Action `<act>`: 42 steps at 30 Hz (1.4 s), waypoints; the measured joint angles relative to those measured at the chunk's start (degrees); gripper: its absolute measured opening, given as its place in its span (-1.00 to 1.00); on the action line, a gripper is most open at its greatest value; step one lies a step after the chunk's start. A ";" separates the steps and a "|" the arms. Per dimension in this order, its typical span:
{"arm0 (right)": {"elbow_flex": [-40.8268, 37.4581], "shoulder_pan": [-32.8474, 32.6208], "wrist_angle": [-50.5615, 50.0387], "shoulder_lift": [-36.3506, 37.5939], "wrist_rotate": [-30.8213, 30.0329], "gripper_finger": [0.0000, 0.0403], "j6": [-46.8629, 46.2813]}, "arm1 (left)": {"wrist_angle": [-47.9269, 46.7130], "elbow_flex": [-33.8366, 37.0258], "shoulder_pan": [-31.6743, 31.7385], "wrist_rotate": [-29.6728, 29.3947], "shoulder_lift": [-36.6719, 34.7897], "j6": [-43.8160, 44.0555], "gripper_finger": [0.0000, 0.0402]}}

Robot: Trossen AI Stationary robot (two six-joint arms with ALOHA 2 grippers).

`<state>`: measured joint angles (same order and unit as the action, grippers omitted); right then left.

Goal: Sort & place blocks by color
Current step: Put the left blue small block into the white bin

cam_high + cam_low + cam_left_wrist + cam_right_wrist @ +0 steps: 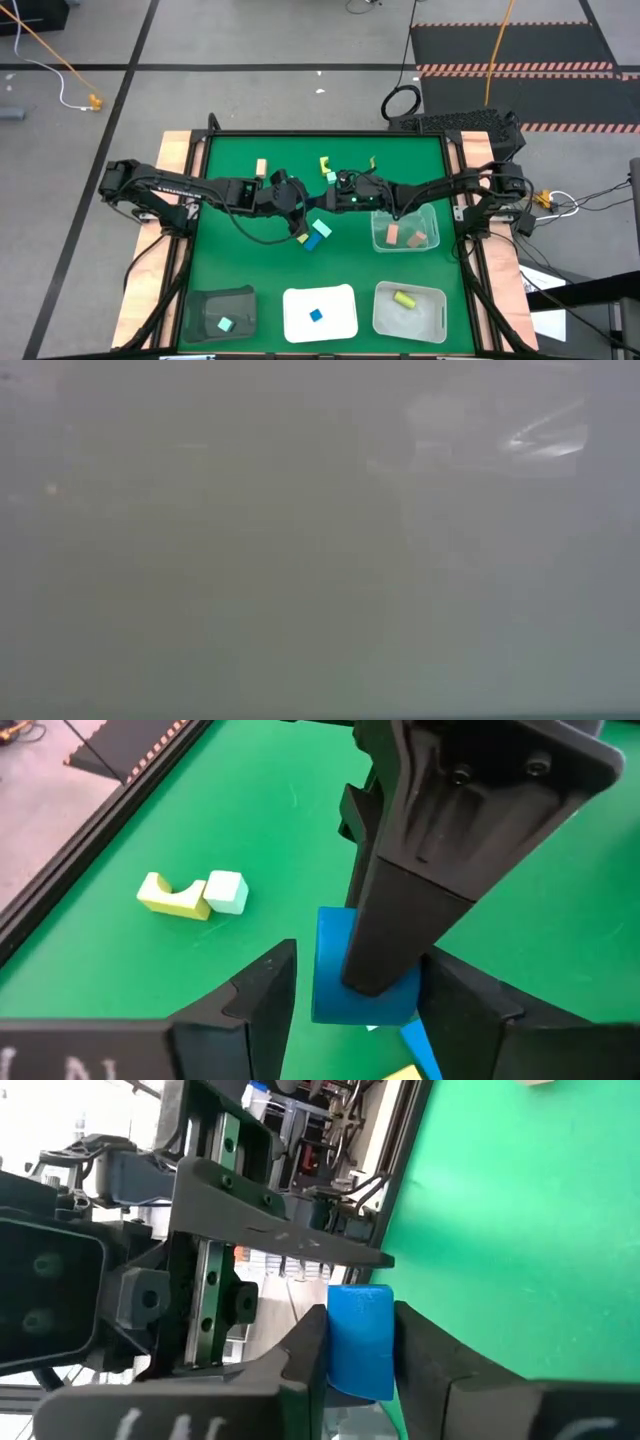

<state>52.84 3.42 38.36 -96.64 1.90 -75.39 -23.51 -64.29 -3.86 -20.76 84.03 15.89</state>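
My right gripper (360,1320) is shut on a blue block (360,1342) above the middle of the table. My left gripper (360,965) is open, with one finger on each side of that same block (335,965). In the high view both grippers, left (297,205) and right (335,192), meet there and hide the block. Under them a second blue block (318,238), a yellow piece (302,238) and a mint piece (322,226) lie on the green mat. A yellow arch block (172,895) lies next to a mint cube (227,891). The low view is fogged and shows nothing. My right gripper pinches the blue block between its two fingers, on two opposite side faces (335,1350). Its fingers (385,935) reach it from the side, nearly level. The block is lifted clear of the mat, above the other blocks.
Along the near edge stand a dark tray (205,300) holding a mint block, a white tray (340,300) holding a blue block, and a clear bin (430,310) holding a yellow cylinder. Another clear bin (430,222) holds tan blocks. A tan block (261,168) lies farther back.
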 joint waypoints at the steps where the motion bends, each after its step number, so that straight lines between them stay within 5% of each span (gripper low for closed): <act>1: 0.00 0.22 -0.08 0.00 0.26 -0.66 0.16 | 0.00 0.00 -0.05 -0.13 0.00 0.79 -0.03; 15: -0.04 5.50 -10.05 -0.02 11.01 -0.66 3.23 | -4.80 0.00 -2.78 -0.28 -0.04 11.11 -0.02; 24: -0.09 -0.15 -11.06 4.42 29.90 -0.66 11.43 | -23.67 0.01 -3.91 -0.23 -0.04 22.57 0.03; 32: -0.09 -10.80 -14.59 6.78 27.64 -0.66 31.51 | -24.99 2.62 -3.68 -0.23 -0.11 23.12 0.03; 42: -0.09 -17.83 -10.77 6.78 26.58 -0.66 36.72 | -21.94 4.29 -1.57 -0.28 -0.11 27.78 0.03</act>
<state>52.75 -14.41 27.59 -89.86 28.49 -38.67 -45.44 -60.00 -5.43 -21.05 83.92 43.67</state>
